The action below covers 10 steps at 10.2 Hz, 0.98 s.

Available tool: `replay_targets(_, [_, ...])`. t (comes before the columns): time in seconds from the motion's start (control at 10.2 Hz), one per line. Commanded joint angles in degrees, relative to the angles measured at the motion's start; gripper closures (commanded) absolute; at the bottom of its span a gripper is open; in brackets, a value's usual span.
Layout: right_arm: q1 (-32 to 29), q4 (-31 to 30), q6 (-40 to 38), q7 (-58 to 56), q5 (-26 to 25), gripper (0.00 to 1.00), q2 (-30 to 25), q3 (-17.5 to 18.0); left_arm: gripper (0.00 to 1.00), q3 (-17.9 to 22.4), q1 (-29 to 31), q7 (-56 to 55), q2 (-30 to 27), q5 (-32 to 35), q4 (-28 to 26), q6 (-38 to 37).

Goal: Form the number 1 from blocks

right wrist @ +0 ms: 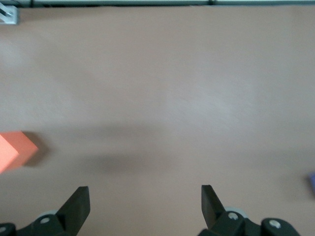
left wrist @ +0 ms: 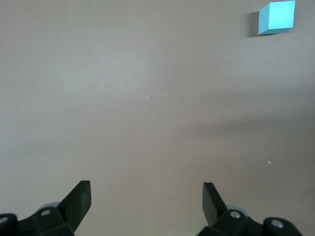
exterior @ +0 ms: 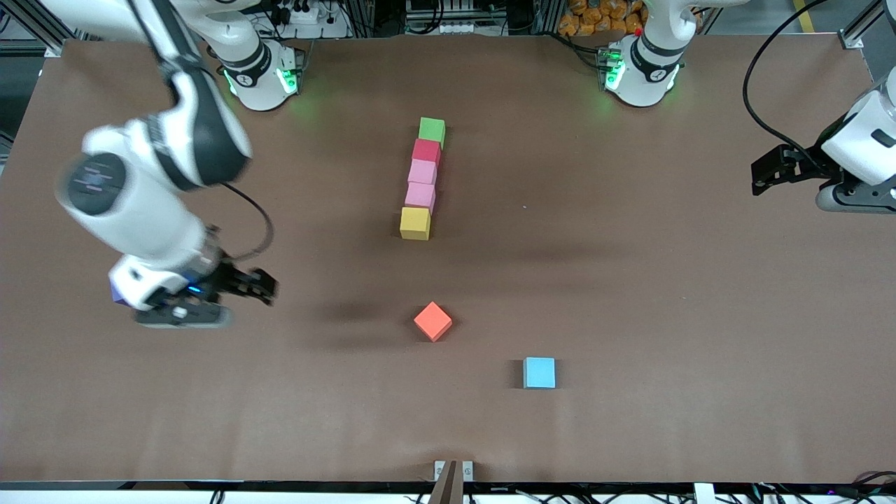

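Five blocks lie in a line at the table's middle: green (exterior: 432, 131) farthest from the front camera, then red (exterior: 426, 151), pink (exterior: 422, 172), a second pink (exterior: 420, 195) and yellow (exterior: 415, 223) nearest. An orange block (exterior: 432, 321) (right wrist: 12, 150) and a light blue block (exterior: 540, 372) (left wrist: 277, 17) lie apart, nearer the camera. A purple block (exterior: 117, 294) (right wrist: 312, 182) peeks out beside the right arm's hand. My right gripper (exterior: 260, 285) (right wrist: 145, 189) hangs open and empty over bare table between purple and orange. My left gripper (exterior: 766, 175) (left wrist: 146, 184) waits open and empty at its end.
The brown table (exterior: 630, 294) has bare surface around the loose blocks. The right arm's forearm (exterior: 140, 203) reaches high over its end of the table. A small bracket (exterior: 453, 470) sits at the table edge nearest the camera.
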Motion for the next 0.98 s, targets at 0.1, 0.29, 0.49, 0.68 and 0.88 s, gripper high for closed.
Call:
replay_targets(0.1, [-1.58, -4.21, -11.05, -8.66, 2.8, 0.0, -11.98, -7.24, 0.0, -0.37, 0.36, 0.88, -0.71, -0.42, 0.33, -0.95])
replay_targets(0.29, [-2.89, -4.21, -15.46, -9.47, 3.16, 0.0, -15.33, -9.46, 0.0, -0.11, 0.36, 1.23, -0.71, -0.33, 0.41, -0.95])
replay_targets(0.49, [-3.69, -4.21, -18.03, -10.61, 3.6, 0.0, -16.57, -11.74, 0.0, -0.02, 0.36, 0.88, -0.71, -0.33, 0.24, -0.95])
replay_targets(0.68, [-3.25, -4.03, -19.0, -12.8, 4.99, 0.0, -17.01, -13.24, 0.0, 0.07, 0.44, 1.23, -0.8, -0.33, 0.24, -0.95])
replay_targets(0.88, [-3.25, -4.47, -19.0, -14.39, 6.67, 0.0, -18.06, -13.77, 0.0, 0.06, 0.44, 1.32, -0.8, -0.33, 0.15, -1.04])
